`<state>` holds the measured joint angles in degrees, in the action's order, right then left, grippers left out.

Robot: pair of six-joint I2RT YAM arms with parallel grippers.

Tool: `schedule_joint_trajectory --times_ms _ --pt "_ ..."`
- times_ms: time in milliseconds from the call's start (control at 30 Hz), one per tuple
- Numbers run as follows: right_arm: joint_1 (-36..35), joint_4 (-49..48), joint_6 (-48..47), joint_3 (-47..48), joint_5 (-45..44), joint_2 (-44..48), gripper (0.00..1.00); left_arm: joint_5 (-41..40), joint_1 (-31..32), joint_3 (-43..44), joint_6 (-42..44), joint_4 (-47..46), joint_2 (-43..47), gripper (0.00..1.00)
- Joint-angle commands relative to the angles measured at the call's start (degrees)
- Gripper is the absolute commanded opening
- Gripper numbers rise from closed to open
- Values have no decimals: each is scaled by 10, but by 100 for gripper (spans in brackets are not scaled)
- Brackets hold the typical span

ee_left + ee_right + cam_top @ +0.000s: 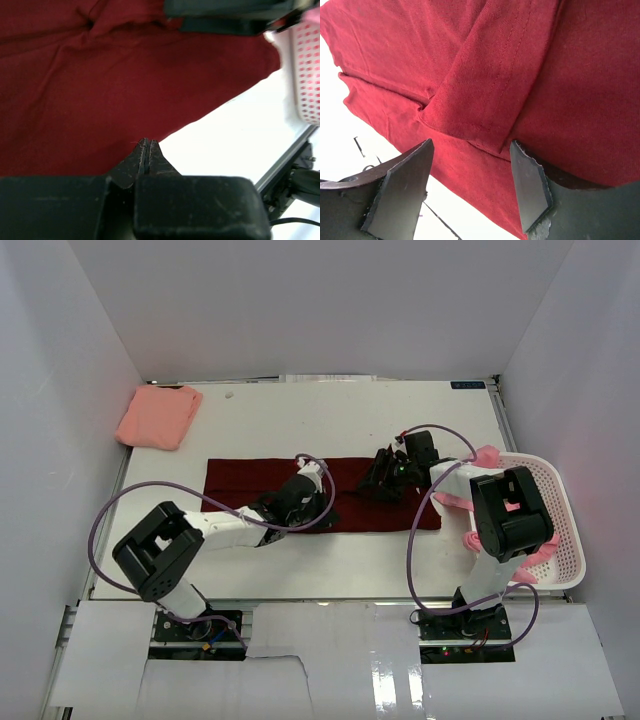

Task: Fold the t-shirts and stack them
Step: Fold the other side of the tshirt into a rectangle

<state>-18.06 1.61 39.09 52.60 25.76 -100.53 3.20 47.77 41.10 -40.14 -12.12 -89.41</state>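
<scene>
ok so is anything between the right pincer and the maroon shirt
Nothing visible. The right pincer is open just over the maroon shirt. In the wrist view a folded flap of that cloth shows between its fingers, and no other object sits in the gap.

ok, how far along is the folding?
Done: one salmon shirt sits folded at the far left corner. In hand: the maroon shirt lies as a long strip, with the left gripper shut at its edge and the right gripper open over a folded flap. Left: finish and stack it, then the pink shirts in the basket.
</scene>
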Motion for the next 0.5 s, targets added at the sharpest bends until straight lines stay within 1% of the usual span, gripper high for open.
schedule_joint_trajectory --times_ms 0,133,267,467 --pt "0 -9 0 -6 -6 -14 70 16 -1 1 -4 -13 -16 0" --pt "1 -9 -1 4 -10 -17 70 15 -1 -5 -4 -19 -21 0" --pt "0 -9 -1 16 -11 -23 70 30 -1 -1 -4 -23 -51 0" --pt "0 -9 2 36 -5 -35 70 37 -1 -3 1 -26 -69 0"
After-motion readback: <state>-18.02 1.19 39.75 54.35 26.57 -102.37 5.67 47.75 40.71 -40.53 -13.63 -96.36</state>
